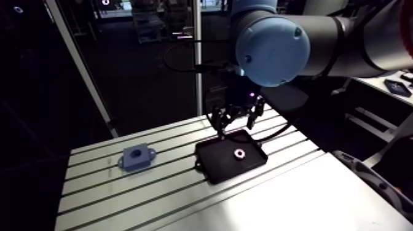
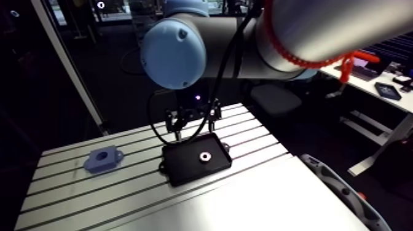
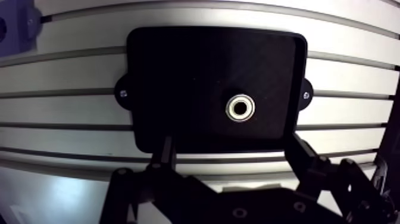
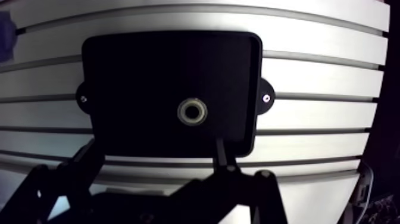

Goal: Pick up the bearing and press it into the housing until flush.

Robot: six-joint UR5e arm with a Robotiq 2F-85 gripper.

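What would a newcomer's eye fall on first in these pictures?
A bright metal ring stands out, lying alone in a black tray on the slotted table. The gripper hangs open over the tray's edge. A blue block with a hole sits apart on the table, beside the tray.

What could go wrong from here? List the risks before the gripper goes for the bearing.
1. The bearing lies flat in the black tray, ahead of the open gripper rather than between its fingers; a straight descent would likely hit the tray.
2. The blue housing sits apart on the table. Whether it is fastened does not show, so pressing might shift it.
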